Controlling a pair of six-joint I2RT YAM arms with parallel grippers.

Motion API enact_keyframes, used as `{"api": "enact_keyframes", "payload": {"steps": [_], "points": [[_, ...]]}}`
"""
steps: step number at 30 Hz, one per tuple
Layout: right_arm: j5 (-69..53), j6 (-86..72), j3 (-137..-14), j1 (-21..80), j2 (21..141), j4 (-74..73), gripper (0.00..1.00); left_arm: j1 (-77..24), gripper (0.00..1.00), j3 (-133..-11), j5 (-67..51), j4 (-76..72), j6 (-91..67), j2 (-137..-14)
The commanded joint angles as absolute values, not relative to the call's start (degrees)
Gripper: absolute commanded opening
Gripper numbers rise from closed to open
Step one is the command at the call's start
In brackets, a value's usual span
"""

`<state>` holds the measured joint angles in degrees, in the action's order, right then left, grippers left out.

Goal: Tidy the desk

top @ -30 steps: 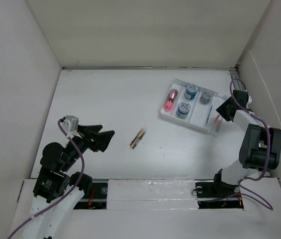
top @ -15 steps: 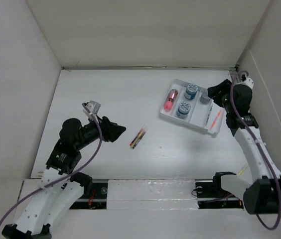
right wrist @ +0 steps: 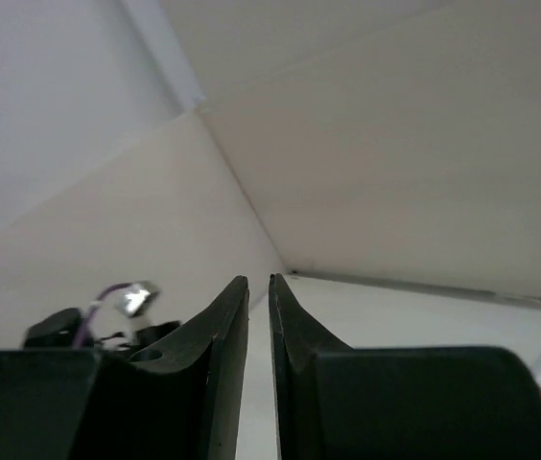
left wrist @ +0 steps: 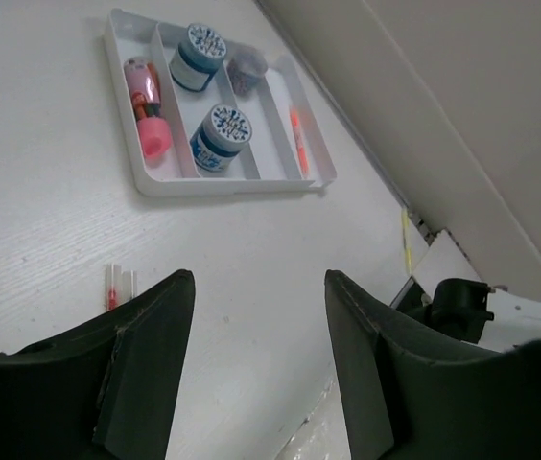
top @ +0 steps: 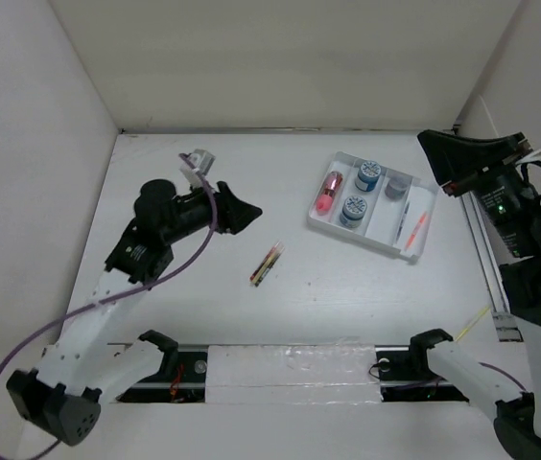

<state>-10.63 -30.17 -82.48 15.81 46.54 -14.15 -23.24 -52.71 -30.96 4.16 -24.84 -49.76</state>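
The white desk (top: 347, 283) holds a small bundle of red and yellow pencils (top: 267, 264) near its middle. A white compartment tray (top: 366, 240) at the back right holds a pink tube (top: 328, 192), two blue-lidded jars (top: 368, 174), a grey item (top: 396, 187) and an orange pen (top: 416, 228). My left gripper (top: 251, 211) is open and empty, to the left of and behind the pencils. The left wrist view shows its jaws (left wrist: 258, 278) wide apart, the pencils (left wrist: 117, 286) by the left finger and the tray (left wrist: 155, 182) ahead. My right gripper (top: 426, 144) is raised high right of the tray, its jaws (right wrist: 257, 279) nearly touching and empty.
White walls enclose the desk on the left, back and right. A yellow stick (top: 472, 321) lies on the desk near its front right corner, by a metal rail; it also shows in the left wrist view (left wrist: 407, 240). The arm bases stand at the near edge.
My left arm has reached forward and right toward the desk's middle. My right arm has lifted up and away from the tray's right end; the orange pen now lies in the tray.
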Motion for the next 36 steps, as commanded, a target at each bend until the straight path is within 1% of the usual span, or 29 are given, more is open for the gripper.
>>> {"api": "enact_keyframes", "payload": {"steps": [1, 2, 3, 4, 5, 8, 9, 10, 11, 12, 13, 14, 15, 16, 19, 20, 21, 24, 27, 30, 32, 35, 36], "points": [[-17.0, -30.0, -87.8, 18.5, 53.1, -17.6, 0.2, -31.9, 0.53, -59.9, -22.9, 4.6, -21.8, -58.8], [-17.7, -30.0, -91.5, 19.2, 54.7, -17.9, 0.2, -37.5, 0.53, -62.6, -16.2, 6.5, -19.9, -61.3], [-17.6, -30.0, -93.2, 20.1, 56.2, -18.3, 0.2, -41.4, 0.54, -64.8, -13.6, 7.8, -18.3, -63.8], [-17.3, -30.1, -94.7, 21.7, 57.6, -19.3, 0.2, -45.1, 0.54, -68.3, -14.7, 8.8, -18.5, -68.0], [-17.0, -30.1, -95.9, 22.6, 59.3, -19.5, 0.22, -46.7, 0.54, -69.2, -14.1, 8.4, -18.6, -69.2], [-16.2, -30.5, -97.7, 26.2, 59.7, -18.1, 0.26, -50.4, 0.54, -68.7, -10.7, 4.8, -19.1, -71.6], [-16.2, -30.9, -98.5, 27.4, 60.2, -17.5, 0.26, -56.0, 0.54, -68.7, -5.7, 4.7, -18.3, -72.5], [-16.2, -30.9, -98.5, 27.4, 60.2, -17.5, 0.26, -56.1, 0.54, -69.4, -5.6, 4.9, -18.3, -74.2], [-16.4, -32.9, -98.8, 28.4, 60.5, -15.9, 0.25, -62.3, 0.54, -70.8, -3.5, 5.6, -16.4, -76.4], [-18.6, -33.7, -99.0, 31.1, 61.2, -14.9, 0.24, -65.4, 0.55, -72.8, 2.0, 6.7, -15.4, -79.3], [-19.6, -34.4, -99.2, 32.8, 63.0, -14.0, 0.24, -68.8, 0.54, -78.0, 5.2, 9.3, -14.4, -85.7], [-20.6, -35.8, -99.7, 34.9, 63.8, -12.1, 0.23, -72.1, 0.54, -80.6, 8.4, 10.2, -11.9, -88.8], [-20.9, -36.1, -99.5, 39.2, 64.6, -10.7, 0.23, -76.9, 0.54, -82.9, 10.7, 10.5, -10.6, -91.6], [-21.1, -36.3, -99.4, 41.3, 66.0, -10.0, 0.23, -78.6, 0.54, -86.8, 13.2, 10.5, -9.4, -96.5], [-21.8, -35.9, -100.6, 47.5, 67.3, -9.0, 0.23, -79.5, 0.54, -91.1, 9.8, 8.4, -7.6, -103.7], [-22.1, -34.7, -101.0, 49.0, 68.0, -10.1, 0.23, -79.5, 0.54, -91.1, 8.9, 7.0, -7.2, -104.6], [-21.7, -33.7, -104.6, 50.4, 68.6, -12.9, 0.24, -79.5, 0.54, -89.6, 5.8, 4.1, -6.9, -104.4], [-20.5, -32.5, -105.6, 56.9, 67.9, -13.5, 0.24, -78.9, 0.54, -90.0, 2.8, 0.4, -6.9, -107.4], [-20.5, -31.8, -106.5, 59.5, 66.1, -13.5, 0.25, -78.4, 0.55, -90.4, -1.6, -2.9, -6.9, -109.3], [-20.5, -32.1, -104.8, 62.8, 64.0, -11.0, 0.26, -77.9, 0.55, -94.1, -3.9, -2.5, -6.1, -113.3], [-20.4, -32.3, -104.4, 64.3, 63.7, -9.6, 0.27, -77.2, 0.56, -98.8, -4.5, -2.4, -4.8, -117.3], [-19.8, -32.7, -104.4, 66.6, 64.5, -7.5, 0.28, -75.7, 0.58, -106.8, -10.4, -2.5, -5.4, -123.9], [-19.9, -32.9, -104.7, 67.2, 65.0, -7.3, 0.29, -74.9, 0.58, -108.9, -14.2, -2.4, -5.6, -125.8]]}}
